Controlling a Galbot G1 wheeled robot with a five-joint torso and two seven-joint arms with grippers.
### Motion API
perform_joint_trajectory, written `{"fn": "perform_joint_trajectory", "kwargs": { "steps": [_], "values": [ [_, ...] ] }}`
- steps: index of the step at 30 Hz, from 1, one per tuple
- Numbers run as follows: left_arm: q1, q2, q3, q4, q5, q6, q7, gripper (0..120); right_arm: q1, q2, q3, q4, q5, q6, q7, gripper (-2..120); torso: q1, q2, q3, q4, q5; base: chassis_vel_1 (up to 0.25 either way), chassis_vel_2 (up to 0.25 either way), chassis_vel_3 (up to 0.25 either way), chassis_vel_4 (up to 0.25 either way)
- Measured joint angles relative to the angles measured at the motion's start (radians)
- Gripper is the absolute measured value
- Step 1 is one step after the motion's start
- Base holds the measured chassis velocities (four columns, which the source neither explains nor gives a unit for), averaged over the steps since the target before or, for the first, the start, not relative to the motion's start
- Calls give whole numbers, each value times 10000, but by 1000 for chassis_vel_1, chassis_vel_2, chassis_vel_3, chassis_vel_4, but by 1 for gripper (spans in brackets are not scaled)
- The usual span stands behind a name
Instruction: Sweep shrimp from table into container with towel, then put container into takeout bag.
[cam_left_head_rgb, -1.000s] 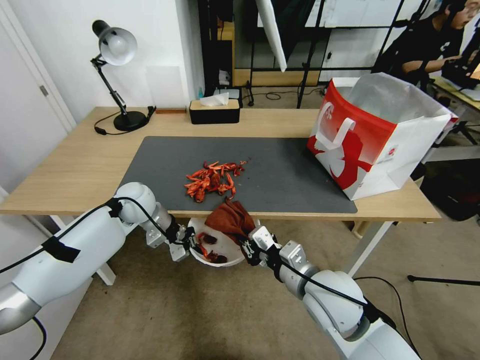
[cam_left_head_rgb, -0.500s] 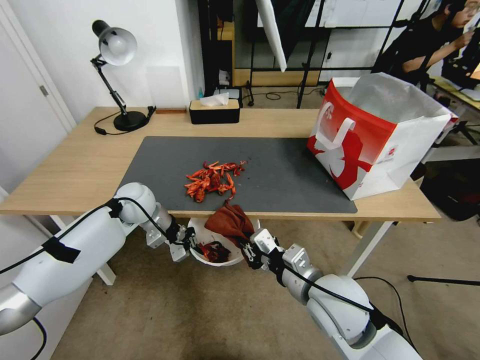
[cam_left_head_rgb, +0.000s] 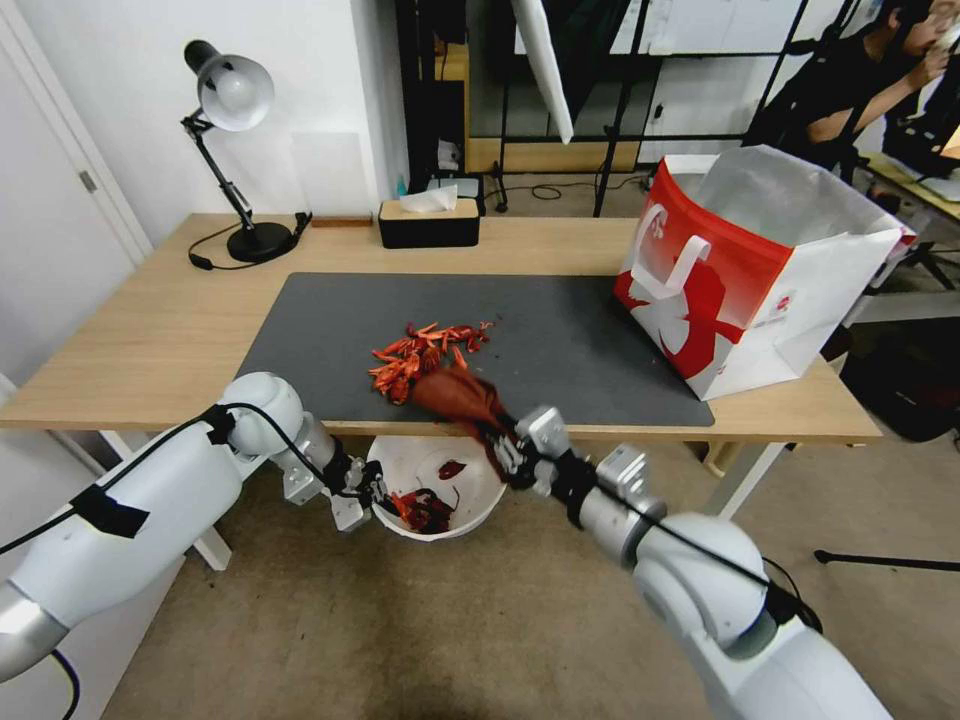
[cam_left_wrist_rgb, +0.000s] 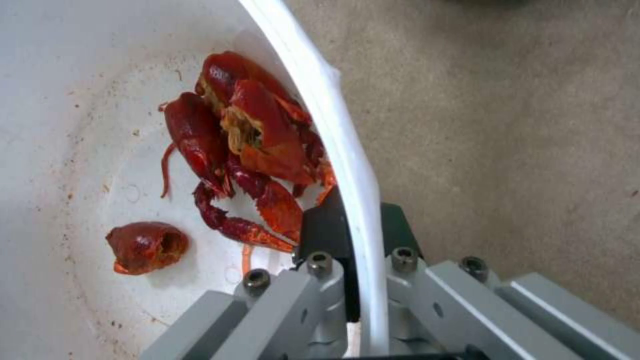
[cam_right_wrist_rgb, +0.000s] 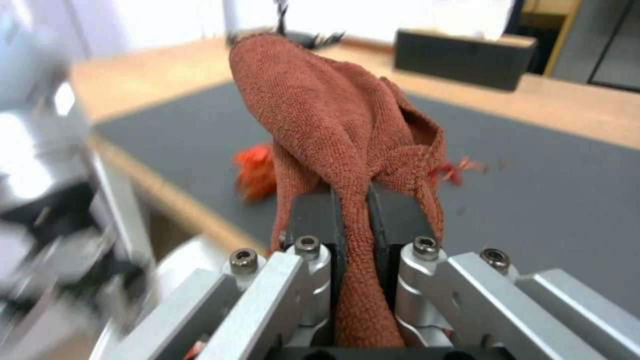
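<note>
A pile of red-orange shrimp (cam_left_head_rgb: 425, 355) lies on the dark mat of the table (cam_left_head_rgb: 150, 330), near its front edge. My right gripper (cam_left_head_rgb: 500, 448) is shut on the rust-red towel (cam_left_head_rgb: 458, 393) (cam_right_wrist_rgb: 320, 120), lifted above the front edge with the cloth in the air before the pile. Below the edge, my left gripper (cam_left_head_rgb: 372, 492) (cam_left_wrist_rgb: 357, 235) is shut on the rim of the white container (cam_left_head_rgb: 440, 455) (cam_left_wrist_rgb: 347, 150), which holds a few shrimp (cam_left_wrist_rgb: 247, 145). The red and white takeout bag (cam_left_head_rgb: 745, 265) stands open at the table's right end.
A desk lamp (cam_left_head_rgb: 235, 150) and a black tissue box (cam_left_head_rgb: 428, 222) stand along the table's far edge. Beige carpet (cam_left_head_rgb: 450, 620) lies under the container. A white table leg (cam_left_head_rgb: 735, 490) slants down at the right.
My right gripper has risen from over the container to above the table edge, carrying the towel up toward the shrimp pile. The container has moved slightly lower and now shows its inside.
</note>
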Motion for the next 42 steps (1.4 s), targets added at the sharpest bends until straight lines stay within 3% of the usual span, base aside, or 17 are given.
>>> {"fn": "perform_joint_trajectory", "kwargs": {
  "steps": [5, 11, 18, 29, 36, 42],
  "values": [
    [216, 118, -186, -105, 21, -20, 11, 0, 1109, 144, 69, -1060, 1216, 508, 751, 5, 0, 0, 3, 3, 0, 0, 0, 0, 0],
    [359, 271, -306, -246, 66, -23, 36, 0, 2279, 197, 111, -2180, 1497, 654, 1273, 5, 0, 0, 2, 0, 2, 0, 0, 0, 0],
    [217, 284, -288, -175, 403, -237, 204, 0, 4429, 9, -550, -4159, 581, -195, 1578, 5, 1, 0, 3, 2, 2, 0, 0, 0, 0],
    [-116, 179, 21, -69, 554, -348, 443, 0, 5708, 272, -1629, -5851, -135, -943, 1519, 5, 1, -1, 1, 2, -1, 0, 0, 0, 0],
    [-251, 260, 120, -29, 430, -353, 517, 0, 6221, 520, -2045, -6554, -36, -1374, 1497, 5, 1, -1, 1, 0, 0, 0, 0, 0, 0],
    [-215, 325, 135, 2, 295, -353, 563, 0, 7000, 744, -2542, -7501, 778, -1527, 1168, 5, -1, -1, 1, 1, -1, 0, 0, 0, 0]
  ]
}}
